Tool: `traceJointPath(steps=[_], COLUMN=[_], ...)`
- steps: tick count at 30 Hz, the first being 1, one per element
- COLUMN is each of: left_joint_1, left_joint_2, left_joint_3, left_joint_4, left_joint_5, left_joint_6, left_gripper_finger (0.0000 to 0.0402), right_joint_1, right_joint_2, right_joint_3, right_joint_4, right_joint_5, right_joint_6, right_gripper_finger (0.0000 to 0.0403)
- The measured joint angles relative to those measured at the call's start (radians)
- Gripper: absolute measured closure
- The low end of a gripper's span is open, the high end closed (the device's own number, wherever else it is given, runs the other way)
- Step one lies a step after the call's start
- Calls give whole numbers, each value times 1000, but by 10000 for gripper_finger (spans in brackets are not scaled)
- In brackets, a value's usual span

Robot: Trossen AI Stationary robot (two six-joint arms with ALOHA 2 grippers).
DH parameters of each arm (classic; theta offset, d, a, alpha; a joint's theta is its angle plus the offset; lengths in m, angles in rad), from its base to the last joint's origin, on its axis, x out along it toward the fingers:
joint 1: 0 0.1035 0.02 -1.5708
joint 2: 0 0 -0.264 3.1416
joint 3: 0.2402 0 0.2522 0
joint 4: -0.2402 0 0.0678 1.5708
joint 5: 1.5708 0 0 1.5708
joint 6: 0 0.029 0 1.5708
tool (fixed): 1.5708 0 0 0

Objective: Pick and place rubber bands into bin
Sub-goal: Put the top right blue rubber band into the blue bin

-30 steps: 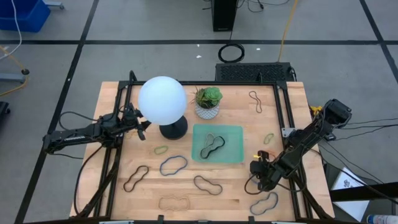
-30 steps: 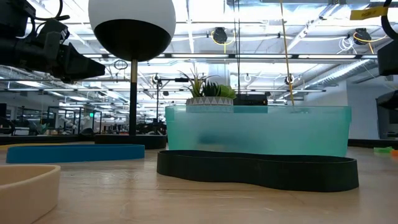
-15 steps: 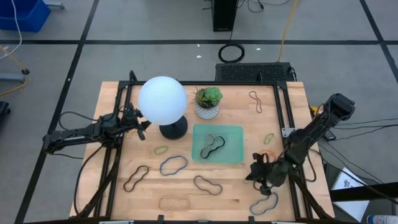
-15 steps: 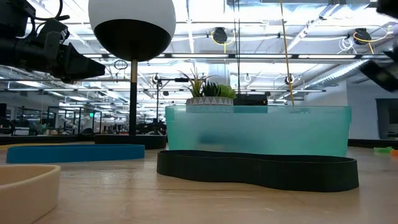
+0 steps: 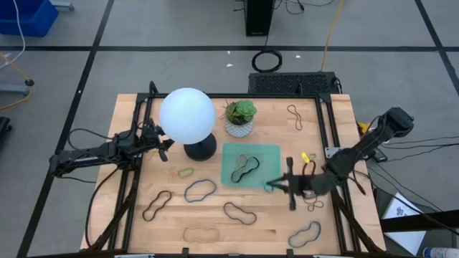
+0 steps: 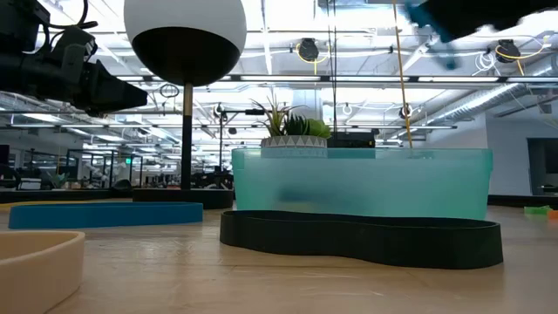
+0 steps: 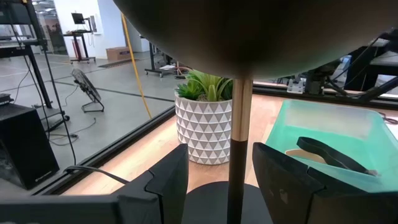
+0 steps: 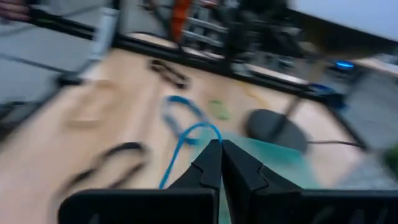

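Note:
My right gripper [image 5: 275, 185] is shut on a thin blue rubber band [image 8: 184, 138] beside the near right corner of the mint-green bin [image 5: 229, 152]. The gripper also shows blurred at the top of the low view [image 6: 453, 17]. The bin holds a black band [image 5: 248, 165] and a tan one. Several more bands lie flat on the table: green [image 5: 186, 173], blue [image 5: 199, 190], black [image 5: 239, 212], tan [image 5: 200, 233]. My left gripper [image 7: 221, 186] is open, short of the lamp's stem [image 7: 239, 143]. My right gripper pinches the blue band between its two fingertips [image 8: 211, 160]. A loop of the band [image 8: 198, 128] stands out ahead of the fingers. The fingers lie about level and point toward the table's left. The band is lifted clear of the table.
A lamp with a white globe [image 5: 187, 115] and black base stands left of the bin. A white plant pot [image 5: 239, 126] stands behind the bin. Other bands lie at the right: brown [image 5: 295, 115], green [image 5: 310, 159], dark blue [image 5: 305, 233]. Black frame rails run along both table sides.
My right gripper has gone from the table's near right part toward the left and far side, up to the bin's near right corner. It has turned so that it points left, and it carries the blue band clear of the table.

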Motion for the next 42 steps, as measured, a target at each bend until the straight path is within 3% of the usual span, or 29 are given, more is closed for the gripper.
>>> traceJointPath(steps=[3, 9, 12, 18, 21, 27, 42], left_joint_1=[0, 0, 0, 0, 0, 0, 0], left_joint_2=[0, 0, 0, 0, 0, 0, 0], left_joint_3=[0, 0, 0, 0, 0, 0, 0], left_joint_4=[0, -1, -1, -2, -2, -2, -2], left_joint_5=[0, 0, 0, 0, 0, 0, 0], left_joint_6=[0, 0, 0, 0, 2, 2, 3], left_gripper_finger=[215, 215, 215, 215, 215, 215, 215], right_joint_1=[-89, -235, -275, -317, -343, -379, -384], right_joint_2=[-1, 14, 38, 110, 153, 250, 386], right_joint_3=[0, 3, 56, 201, 241, 246, 246], right_joint_4=[-5, -57, -169, -438, -510, -548, -556], right_joint_5=[-11, -143, -192, -197, -250, -324, -323], right_joint_6=[-6, -4, 13, 59, 96, 129, 153], right_gripper_finger=[403, 403, 403, 403, 403, 403, 402])
